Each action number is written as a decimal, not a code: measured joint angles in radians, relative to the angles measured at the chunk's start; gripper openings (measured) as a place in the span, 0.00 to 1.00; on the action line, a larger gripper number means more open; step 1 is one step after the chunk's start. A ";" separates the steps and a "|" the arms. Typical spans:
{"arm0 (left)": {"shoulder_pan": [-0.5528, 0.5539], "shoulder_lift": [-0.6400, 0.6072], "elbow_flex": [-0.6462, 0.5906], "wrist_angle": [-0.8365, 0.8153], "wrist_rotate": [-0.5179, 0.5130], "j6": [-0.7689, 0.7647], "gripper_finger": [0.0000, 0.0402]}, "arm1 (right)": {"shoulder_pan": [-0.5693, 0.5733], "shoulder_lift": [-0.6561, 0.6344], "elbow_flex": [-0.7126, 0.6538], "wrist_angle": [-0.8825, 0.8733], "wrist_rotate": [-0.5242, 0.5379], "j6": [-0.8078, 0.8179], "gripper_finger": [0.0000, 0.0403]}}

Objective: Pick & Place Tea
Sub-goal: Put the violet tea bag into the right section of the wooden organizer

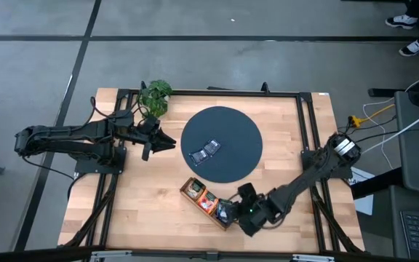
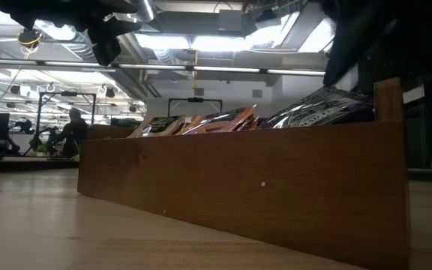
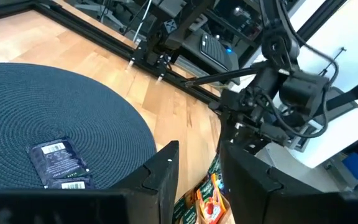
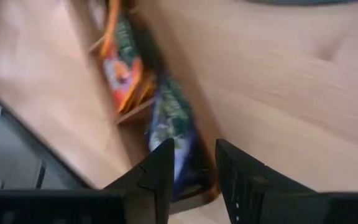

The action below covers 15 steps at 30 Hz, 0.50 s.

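2 blue sachets [image 1: 205, 151] seemingly touching on mat [image 1: 231, 124].

I see bare table [image 1: 137, 204] at the near left. The right gripper [image 1: 233, 211] blocks the tray's [image 1: 195, 196] right end. The plant [image 1: 155, 96] stands far left, beside the mat [image 1: 235, 149].

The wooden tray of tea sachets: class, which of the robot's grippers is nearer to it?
The right. The right gripper hangs directly over the end compartment of the wooden tray, while the left gripper waits apart, beside the dark round mat.
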 joint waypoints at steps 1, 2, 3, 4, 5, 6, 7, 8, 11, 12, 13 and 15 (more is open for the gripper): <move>0.000 0.000 0.000 0.000 0.000 0.000 0.28 | -0.016 -0.010 0.000 0.010 -0.035 -0.041 0.29; 0.000 0.000 0.000 0.000 0.000 0.000 0.28 | -0.032 -0.022 0.000 0.019 -0.062 -0.076 0.29; 0.000 0.000 0.000 0.000 0.000 0.000 0.28 | -0.048 -0.035 0.000 0.027 -0.077 -0.109 0.29; 0.000 0.000 0.000 0.000 0.000 0.000 0.28 | -0.063 -0.048 0.000 0.029 -0.088 -0.139 0.29; 0.000 0.000 0.000 0.000 0.000 0.000 0.28 | -0.079 -0.062 0.000 0.031 -0.100 -0.167 0.29; 0.000 0.000 0.000 0.000 0.000 0.000 0.28 | -0.094 -0.076 0.000 0.032 -0.114 -0.194 0.29; 0.000 0.000 0.000 0.000 0.000 0.000 0.28 | -0.110 -0.089 0.000 0.031 -0.134 -0.224 0.29; 0.000 0.000 0.000 0.000 0.000 0.000 0.28 | -0.126 -0.101 0.001 0.031 -0.161 -0.252 0.29; 0.000 0.000 0.000 0.000 0.006 0.000 0.28 | -0.175 -0.126 0.001 0.014 -0.264 -0.324 0.29; 0.000 0.000 0.000 0.000 0.007 0.000 0.28 | -0.191 -0.130 0.001 0.013 -0.305 -0.346 0.29; 0.000 0.000 0.000 0.000 0.007 0.000 0.28 | -0.209 -0.133 0.001 0.012 -0.352 -0.376 0.29; 0.000 0.000 0.000 0.000 0.007 0.000 0.28 | -0.250 -0.134 0.001 0.011 -0.472 -0.433 0.29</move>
